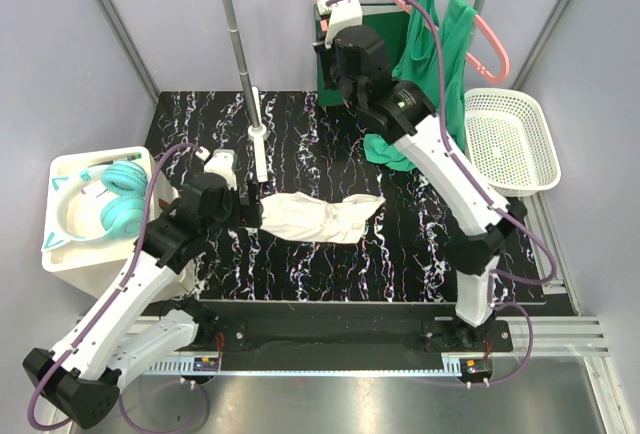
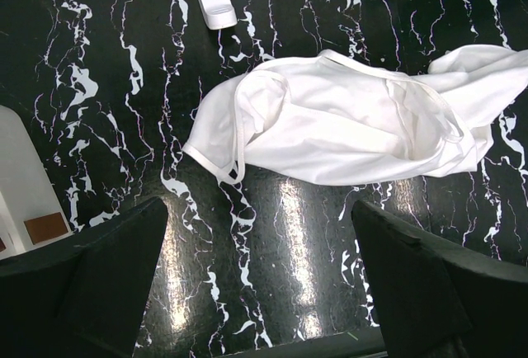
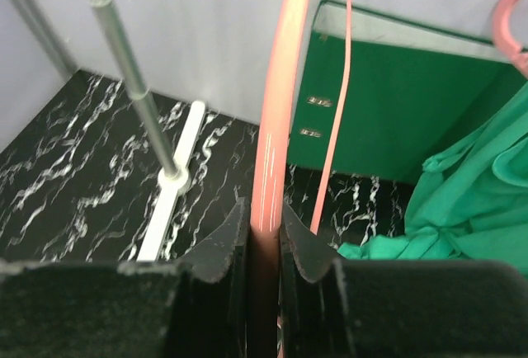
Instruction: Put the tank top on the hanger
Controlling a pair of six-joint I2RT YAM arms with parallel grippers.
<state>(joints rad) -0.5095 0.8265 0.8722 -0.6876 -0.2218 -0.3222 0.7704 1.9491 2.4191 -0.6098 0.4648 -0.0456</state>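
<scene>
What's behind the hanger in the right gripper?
A green binder stands against the wall, with green cloth beside it. The hanger covers thin strips of the binder and wall, and the right gripper hides what lies behind the hanger's lower part.

Two tank tops (image 1: pixel 320 217); one thin hanger (image 3: pixel 276 127); one thick hanger (image 1: pixel 492 42); one basket (image 1: pixel 505 144); one headphones (image 1: pixel 110 204).

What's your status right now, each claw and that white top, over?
Right gripper shut on the hanger. Left gripper open above the table, just short of the tank top, untouched. Green garment hangs close by.
</scene>
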